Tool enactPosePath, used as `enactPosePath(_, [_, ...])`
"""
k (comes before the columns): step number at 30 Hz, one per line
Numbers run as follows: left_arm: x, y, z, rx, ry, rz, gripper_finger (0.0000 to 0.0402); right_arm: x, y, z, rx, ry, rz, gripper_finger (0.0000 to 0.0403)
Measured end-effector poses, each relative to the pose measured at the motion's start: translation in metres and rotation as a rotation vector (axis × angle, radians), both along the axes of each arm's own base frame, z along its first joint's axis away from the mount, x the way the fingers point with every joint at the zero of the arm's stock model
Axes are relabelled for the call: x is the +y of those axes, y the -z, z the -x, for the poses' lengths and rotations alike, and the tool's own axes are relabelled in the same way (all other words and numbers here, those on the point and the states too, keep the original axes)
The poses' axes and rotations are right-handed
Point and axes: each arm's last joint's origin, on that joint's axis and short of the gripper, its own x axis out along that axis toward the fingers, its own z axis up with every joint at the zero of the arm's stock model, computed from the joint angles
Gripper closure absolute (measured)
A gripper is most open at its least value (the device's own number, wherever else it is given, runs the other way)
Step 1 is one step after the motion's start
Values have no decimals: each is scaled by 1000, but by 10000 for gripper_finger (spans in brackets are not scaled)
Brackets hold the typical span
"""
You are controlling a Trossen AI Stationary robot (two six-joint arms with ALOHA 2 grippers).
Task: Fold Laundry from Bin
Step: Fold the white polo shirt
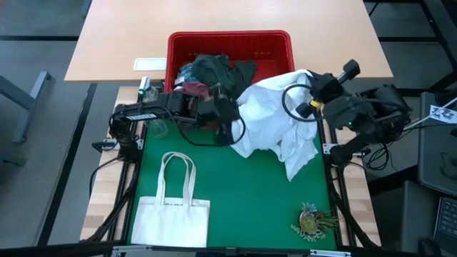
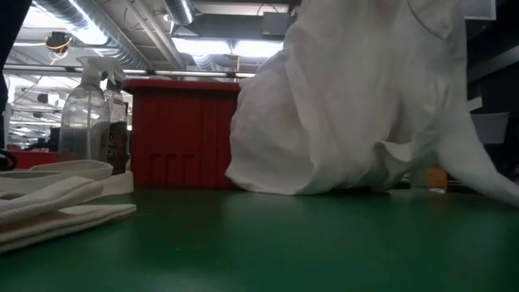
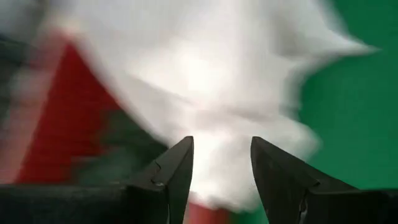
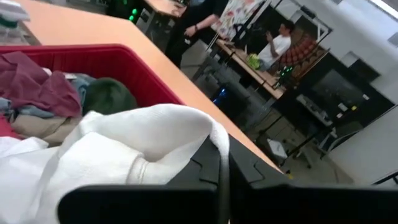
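Observation:
The red bin (image 1: 275, 44) stands at the mat's far edge, with dark green (image 1: 218, 70) and maroon (image 1: 194, 88) laundry inside. A large white garment (image 1: 275, 118) hangs from my right gripper (image 4: 222, 155), which is shut on it beside the bin's near right corner. Part of the cloth drapes over that corner. My left gripper (image 3: 221, 149) is open at the garment's left side (image 1: 232, 128), pointing slantwise down at the cloth. Nothing shows between its fingers. My right gripper pinches a thin bit of the white garment (image 4: 186, 134) between its two shut fingers, which reach out nearly level. The cloth folds over the fingertips and hides the exact spot. The garment hangs slack below, its lower part bunched on the green mat (image 2: 324, 182).
A flat white tote bag (image 1: 171, 214) lies at the mat's near left. A clear spray bottle (image 2: 83, 113) stands left of the bin. A small pineapple-like object (image 1: 313, 221) sits near the front right corner. A wooden table (image 1: 214, 25) lies beyond the bin. People are in the room behind.

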Motion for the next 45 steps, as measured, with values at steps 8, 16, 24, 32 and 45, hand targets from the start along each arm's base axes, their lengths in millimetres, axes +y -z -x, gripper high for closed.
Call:
enactPosePath(8, [-24, 72, -12, 261, 176, 114, 246, -5, 1, -2, 12, -10, -34, 400])
enactPosePath(16, [-22, 155, -17, 422, 258, 49, 246, -5, 1, -2, 33, -17, -21, 400])
enactPosePath(24, [-5, 212, -19, 393, 277, -37, 246, -4, 1, -2, 33, -17, -21, 400])
enactPosePath(32, [18, 245, -13, 380, 283, -110, 246, -4, 1, -2, 33, -17, -21, 400])
enactPosePath(45, [52, 273, -5, 266, 252, -39, 246, -4, 1, -2, 49, -22, -12, 400])
